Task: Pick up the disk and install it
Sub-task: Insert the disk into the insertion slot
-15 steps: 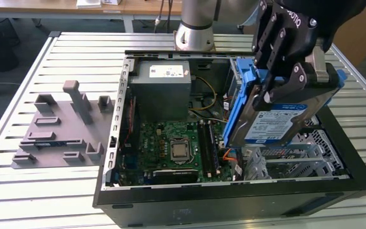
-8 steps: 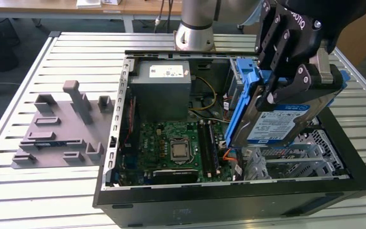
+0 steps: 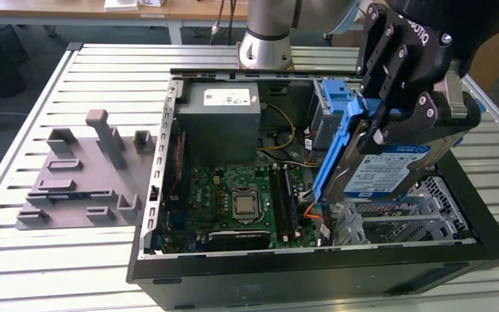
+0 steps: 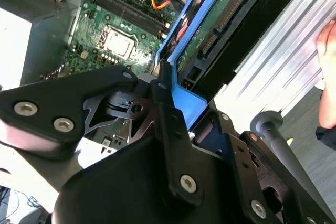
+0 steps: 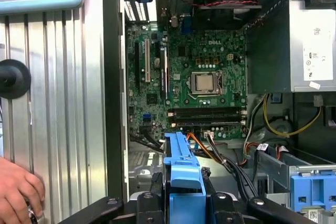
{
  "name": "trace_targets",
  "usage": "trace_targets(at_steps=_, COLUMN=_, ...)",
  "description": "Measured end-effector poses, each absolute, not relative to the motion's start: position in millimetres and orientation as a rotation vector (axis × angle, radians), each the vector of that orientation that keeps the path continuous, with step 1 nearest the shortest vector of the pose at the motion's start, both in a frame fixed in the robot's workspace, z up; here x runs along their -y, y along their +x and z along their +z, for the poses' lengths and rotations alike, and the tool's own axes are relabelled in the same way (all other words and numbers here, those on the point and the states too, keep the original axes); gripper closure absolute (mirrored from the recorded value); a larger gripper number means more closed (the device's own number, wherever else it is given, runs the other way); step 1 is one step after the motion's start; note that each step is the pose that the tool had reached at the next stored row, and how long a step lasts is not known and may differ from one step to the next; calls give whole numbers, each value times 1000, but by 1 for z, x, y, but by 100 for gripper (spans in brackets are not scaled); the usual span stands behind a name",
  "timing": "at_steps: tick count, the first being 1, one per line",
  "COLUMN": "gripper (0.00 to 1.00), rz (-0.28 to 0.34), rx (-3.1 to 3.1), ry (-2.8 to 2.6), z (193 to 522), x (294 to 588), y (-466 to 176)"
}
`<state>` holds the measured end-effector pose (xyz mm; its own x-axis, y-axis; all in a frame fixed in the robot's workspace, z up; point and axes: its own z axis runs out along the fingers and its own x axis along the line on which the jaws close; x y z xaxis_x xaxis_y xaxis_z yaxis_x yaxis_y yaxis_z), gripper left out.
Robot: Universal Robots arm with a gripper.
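The jaws are gripping the disk [image 3: 386, 170] by its blue frame. It is hanging tilted above the computer case [image 3: 319, 266], at the exterior view's right.

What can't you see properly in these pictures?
- Exterior view: the disk and the gripper holding it cover part of the computer case, so the spot under the disk is hidden.
- Second wrist view: the gripper's black body hides most of the disk, label included.
- First wrist view: a person's hand is cut off by the picture's edge, so what it is doing cannot be told.
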<state>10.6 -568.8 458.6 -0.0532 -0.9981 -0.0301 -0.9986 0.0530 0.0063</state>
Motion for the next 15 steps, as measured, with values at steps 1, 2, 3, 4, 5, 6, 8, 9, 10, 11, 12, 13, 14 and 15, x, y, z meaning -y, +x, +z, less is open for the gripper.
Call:
trace_targets(at_steps=1, gripper=64, rz=40, rx=-2267, ry=-2150, z=458, x=569, y=13)
trace_targets(at_steps=2, gripper=64, rz=40, rx=-2267, ry=-2150, z=458, x=569, y=16)
trace_targets(at_steps=3, gripper=64, rz=40, rx=-2267, ry=-2150, z=458, x=569, y=19)
trace_targets(at_steps=4, gripper=64, rz=40, rx=-2267, ry=-2150, z=457, x=569, y=20)
trace_targets(at_steps=5, gripper=64, rz=40, rx=-2267, ry=-2150, z=457, x=570, y=21)
trace_targets(at_steps=6, gripper=64, rz=40, rx=-2267, ry=-2150, z=457, x=571, y=22)
trace_targets(at_steps=8, gripper=64, rz=40, rx=-2267, ry=-2150, z=456, x=574, y=23)
trace_targets(at_steps=9, gripper=64, rz=40, rx=-2267, ry=-2150, z=456, x=574, y=24)
trace_targets(at_steps=10, gripper=64, rz=40, rx=-2267, ry=-2150, z=455, x=575, y=25)
trace_targets(at_steps=11, gripper=64, rz=40, rx=-2267, ry=-2150, z=455, x=575, y=27)
trace_targets(at_steps=12, gripper=64, rz=40, rx=-2267, ry=-2150, z=455, x=575, y=29)
trace_targets(at_steps=13, gripper=64, rz=40, rx=-2267, ry=-2150, z=455, x=575, y=31)
trace_targets(at_steps=14, gripper=64, rz=40, rx=-2267, ry=-2150, z=454, x=575, y=33)
trace_targets(at_steps=15, gripper=64, rz=40, rx=-2267, ry=-2150, z=454, x=575, y=34)
